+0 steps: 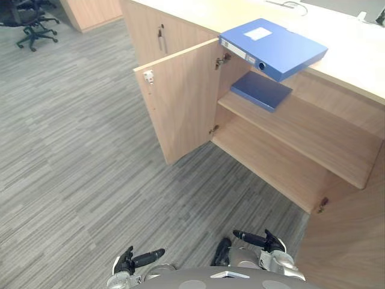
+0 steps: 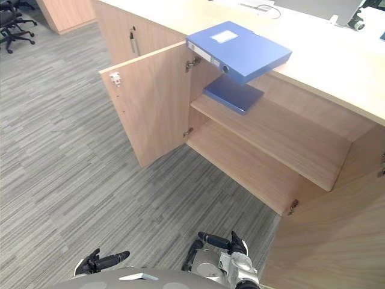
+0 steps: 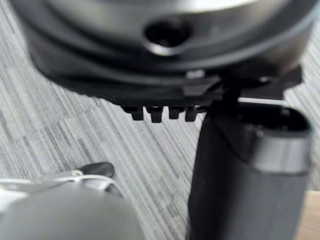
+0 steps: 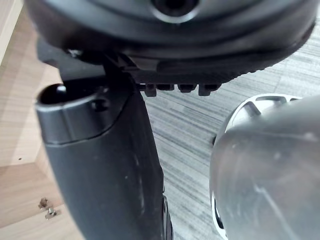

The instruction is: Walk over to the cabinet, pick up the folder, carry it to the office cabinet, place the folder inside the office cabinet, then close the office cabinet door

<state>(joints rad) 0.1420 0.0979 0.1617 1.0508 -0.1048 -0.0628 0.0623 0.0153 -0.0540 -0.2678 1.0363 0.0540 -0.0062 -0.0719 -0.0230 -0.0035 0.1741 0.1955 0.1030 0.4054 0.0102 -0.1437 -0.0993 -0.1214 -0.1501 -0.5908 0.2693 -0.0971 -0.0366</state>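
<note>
The grey striped carpet (image 1: 78,150) covered the floor. The office cabinet (image 1: 264,159), of light wood, stood on it with 1 compartment open. Its pale countertop (image 1: 355,48) ran along above the opening.

The left door (image 1: 180,108) stood swung out toward the carpet. The right door (image 1: 355,241) stood open at the near right. 1 shelf (image 1: 313,135) divided the open compartment into an upper and a lower space; the lower space held nothing. A black office chair (image 1: 33,24) stood far off on the carpet.

The blue box folder (image 1: 277,48) lay flat on the countertop, not inside the cabinet. Its near end overhung the countertop edge above the open compartment. A second, flatter blue folder (image 1: 261,90) lay on the shelf directly below it.

The left hand (image 1: 129,262) and the right hand (image 1: 271,242) hung low over the carpet, well apart from both folders. Each hand was slack, thumb standing out, fingers closed round nothing.

A dark handle (image 1: 160,37) hung on the closed door beside the open compartment.
</note>
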